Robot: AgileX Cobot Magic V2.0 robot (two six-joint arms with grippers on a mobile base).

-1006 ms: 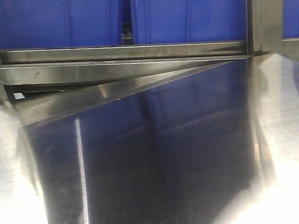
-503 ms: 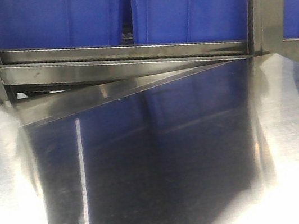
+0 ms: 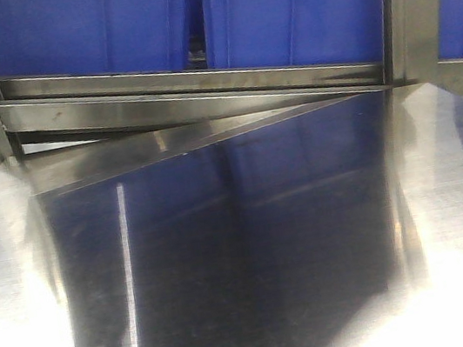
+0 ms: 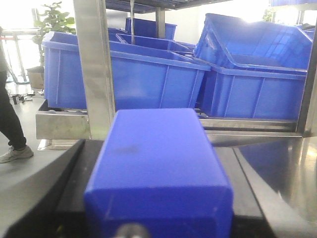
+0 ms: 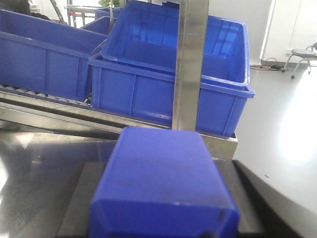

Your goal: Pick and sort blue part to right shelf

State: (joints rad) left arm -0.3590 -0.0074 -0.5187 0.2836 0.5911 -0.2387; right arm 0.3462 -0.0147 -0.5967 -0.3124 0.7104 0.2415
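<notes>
No loose blue part shows on the steel table (image 3: 246, 268) in the front view, and neither gripper appears there. In the left wrist view a blue block (image 4: 158, 168) with a grey screw at its near end fills the middle of my left gripper (image 4: 157, 148), between two black side plates. My right gripper (image 5: 163, 173) shows a similar blue block (image 5: 163, 188) between black plates. I cannot tell whether these blocks are held parts or gripper housing. The fingertips are hidden. The shelf rack (image 3: 199, 82) stands behind the table.
Large blue bins (image 3: 94, 28) (image 3: 294, 14) sit on the sloped roller shelf. Steel uprights (image 4: 96, 69) (image 5: 190, 64) stand just ahead of each wrist. More bins (image 4: 257, 74) (image 5: 168, 74) lie beyond. A person's leg (image 4: 10, 124) is at far left, a chair (image 5: 302, 54) at far right.
A dark shape at the far left edge of the front view has shifted. The table, shelf and bins look the same.
</notes>
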